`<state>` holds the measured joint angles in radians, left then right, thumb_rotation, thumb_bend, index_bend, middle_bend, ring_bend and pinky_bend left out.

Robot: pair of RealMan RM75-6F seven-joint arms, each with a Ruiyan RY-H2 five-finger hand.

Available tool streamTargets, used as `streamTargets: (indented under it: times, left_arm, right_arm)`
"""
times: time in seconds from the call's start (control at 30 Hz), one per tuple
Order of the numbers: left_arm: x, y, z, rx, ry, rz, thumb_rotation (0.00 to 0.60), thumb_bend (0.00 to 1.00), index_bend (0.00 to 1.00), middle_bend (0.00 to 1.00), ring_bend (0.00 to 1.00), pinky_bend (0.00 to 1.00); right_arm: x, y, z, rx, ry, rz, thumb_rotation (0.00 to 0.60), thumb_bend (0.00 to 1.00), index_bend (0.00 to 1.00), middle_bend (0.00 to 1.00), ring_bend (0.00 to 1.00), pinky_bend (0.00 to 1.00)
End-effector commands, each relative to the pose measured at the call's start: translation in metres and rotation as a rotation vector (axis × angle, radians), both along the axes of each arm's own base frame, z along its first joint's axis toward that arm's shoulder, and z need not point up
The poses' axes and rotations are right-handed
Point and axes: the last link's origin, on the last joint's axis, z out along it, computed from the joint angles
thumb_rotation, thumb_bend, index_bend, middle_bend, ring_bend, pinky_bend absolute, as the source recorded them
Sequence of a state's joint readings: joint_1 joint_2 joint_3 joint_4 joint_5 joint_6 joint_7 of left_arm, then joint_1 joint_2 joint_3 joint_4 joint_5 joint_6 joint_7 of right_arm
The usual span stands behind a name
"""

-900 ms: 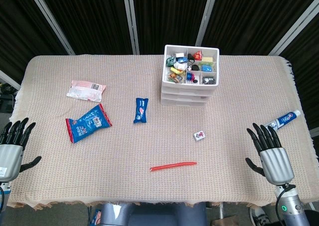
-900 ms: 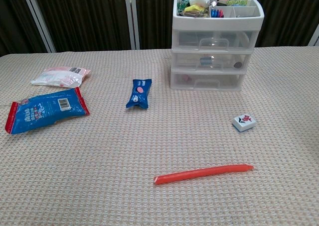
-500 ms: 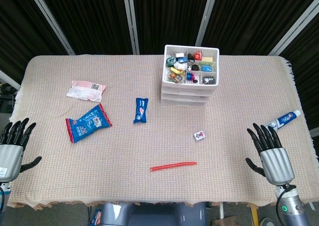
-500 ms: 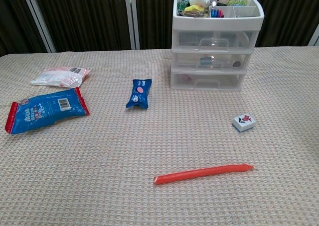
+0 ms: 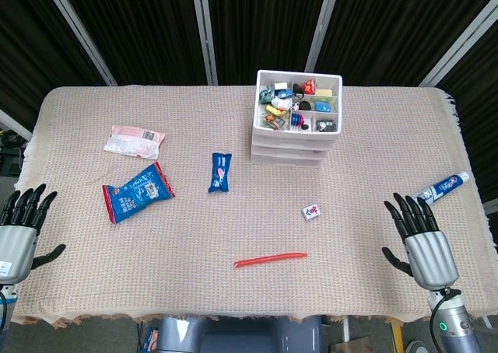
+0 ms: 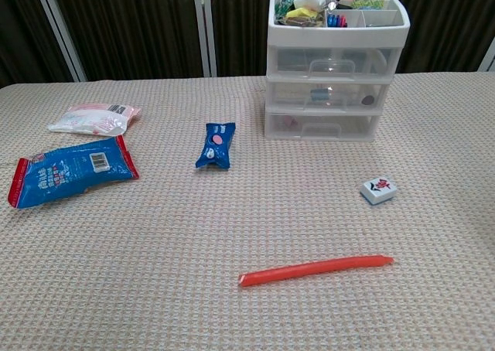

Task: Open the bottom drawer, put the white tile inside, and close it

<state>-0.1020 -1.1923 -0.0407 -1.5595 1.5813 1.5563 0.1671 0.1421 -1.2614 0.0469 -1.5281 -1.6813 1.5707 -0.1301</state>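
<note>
Right hand (image 5: 422, 242) at near right corner of the table, palm down, fingers spread and straight, holding nothing. Left hand (image 5: 19, 232) at near left edge, same posture: fingers apart, nothing in it. Neither hand shows in the chest view.

White tile (image 5: 311, 211) (image 6: 378, 189) lies flat on the woven tablecloth (image 5: 233, 221), red mark on its top face, well apart from the right hand and nearer the drawer unit. Red stick (image 5: 270, 259) (image 6: 315, 270) lies closer to the robot than the tile, roughly crosswise, not touching it.

Drawer unit (image 5: 296, 127) (image 6: 332, 65): white, three clear-fronted drawers stacked, open tray of small mixed items on top. Bottom drawer (image 6: 321, 125) sits flush with the frame, closed; something small and reddish visible through its front. The two drawers above are also flush.

Further out: small blue packet (image 5: 220, 171) (image 6: 216, 144) left of the unit; larger blue snack bag (image 5: 137, 190) (image 6: 71, 170) toward the left side; pale pink packet (image 5: 135, 141) (image 6: 94, 119) just beyond that bag. Toothpaste tube (image 5: 442, 186) at the right table edge, beyond the right hand
</note>
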Motion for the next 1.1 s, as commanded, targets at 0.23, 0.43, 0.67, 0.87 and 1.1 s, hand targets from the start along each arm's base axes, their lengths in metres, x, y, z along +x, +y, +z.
streamTargets:
  times: [0.23, 0.43, 0.67, 0.87, 1.1]
  left_arm:
    - [0.001, -0.001, 0.0, 0.003, 0.0, -0.005, 0.6, 0.14, 0.07, 0.0, 0.0, 0.0]
    - [0.001, 0.0, 0.0, 0.007, -0.009, -0.013, 0.6, 0.14, 0.07, 0.0, 0.0, 0.0]
    - [0.001, 0.0, 0.0, 0.006, -0.018, -0.019, 0.6, 0.14, 0.07, 0.0, 0.0, 0.0]
    - [0.001, 0.001, 0.001, 0.005, -0.021, -0.021, 0.6, 0.14, 0.07, 0.0, 0.0, 0.0]
    - [0.001, 0.001, 0.001, 0.01, -0.021, -0.028, 0.6, 0.14, 0.07, 0.0, 0.0, 0.0]
  right_arm:
    - [0.024, -0.009, 0.0, 0.014, -0.152, 0.005, 0.6, 0.15, 0.08, 0.52, 0.52, 0.51]
    - [0.052, -0.031, -0.011, 0.092, -0.313, -0.07, 0.6, 0.21, 0.08, 0.7, 0.68, 0.57]
    - [0.083, -0.055, -0.043, 0.234, -0.509, -0.186, 0.6, 0.31, 0.09, 0.82, 0.81, 0.61]
    - [0.113, -0.073, -0.073, 0.322, -0.704, -0.306, 0.6, 0.34, 0.1, 0.82, 0.81, 0.61]
    - [0.138, -0.091, -0.111, 0.381, -0.866, -0.423, 0.6, 0.35, 0.13, 0.82, 0.81, 0.61]
